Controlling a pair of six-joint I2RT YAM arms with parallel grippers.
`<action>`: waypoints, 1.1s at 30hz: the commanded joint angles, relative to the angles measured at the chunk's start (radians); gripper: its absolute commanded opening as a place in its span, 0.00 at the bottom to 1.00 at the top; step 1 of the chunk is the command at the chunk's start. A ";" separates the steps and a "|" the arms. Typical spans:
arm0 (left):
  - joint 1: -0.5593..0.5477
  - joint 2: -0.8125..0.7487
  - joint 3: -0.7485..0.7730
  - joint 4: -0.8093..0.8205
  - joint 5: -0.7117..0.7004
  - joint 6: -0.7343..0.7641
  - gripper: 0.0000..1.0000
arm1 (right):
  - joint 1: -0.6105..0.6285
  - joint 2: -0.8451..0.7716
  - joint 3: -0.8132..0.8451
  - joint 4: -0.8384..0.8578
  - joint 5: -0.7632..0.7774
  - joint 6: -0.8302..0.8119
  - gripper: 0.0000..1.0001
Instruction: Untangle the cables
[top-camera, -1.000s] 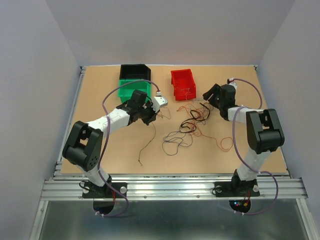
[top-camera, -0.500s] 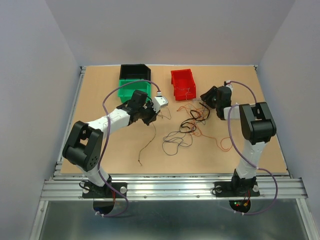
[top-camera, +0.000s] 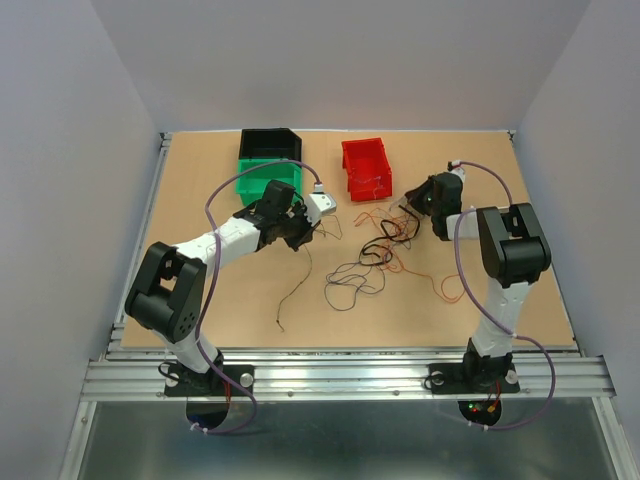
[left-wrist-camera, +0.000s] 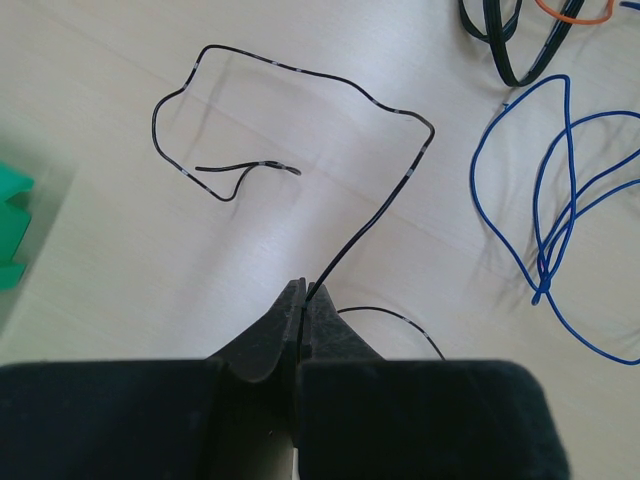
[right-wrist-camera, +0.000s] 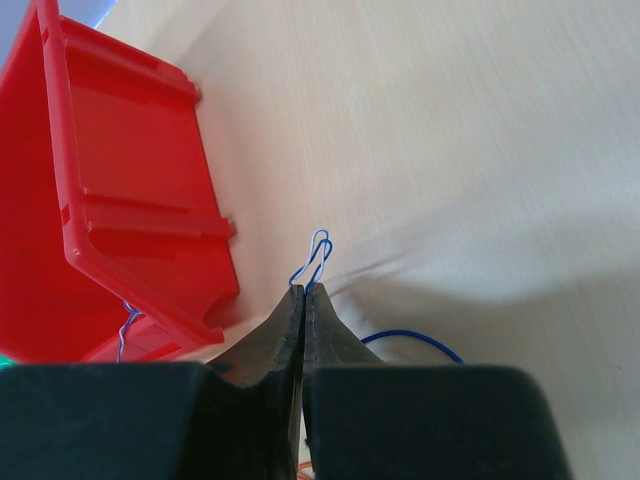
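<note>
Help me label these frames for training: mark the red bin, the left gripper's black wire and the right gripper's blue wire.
red bin (right-wrist-camera: 130, 195): right wrist view, broad outer wall.
black wire (left-wrist-camera: 300, 72): left wrist view, upper arc of its loop.
blue wire (right-wrist-camera: 320, 238): right wrist view, top of its small loop.

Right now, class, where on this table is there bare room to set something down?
Free: the wooden tabletop left of the green plastic bin, and the near strip before the tangled thin cables. Crowded: between those cables and the red plastic bin.
</note>
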 joint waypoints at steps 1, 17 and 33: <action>-0.009 -0.030 0.023 0.002 0.007 0.016 0.00 | -0.002 -0.048 0.044 0.058 0.038 -0.046 0.00; -0.017 -0.030 0.024 -0.006 0.005 0.016 0.00 | 0.153 -0.163 0.125 0.069 0.168 -0.200 0.00; -0.023 -0.017 0.024 -0.014 0.019 0.025 0.00 | 0.225 0.122 0.428 0.214 0.126 -0.391 0.01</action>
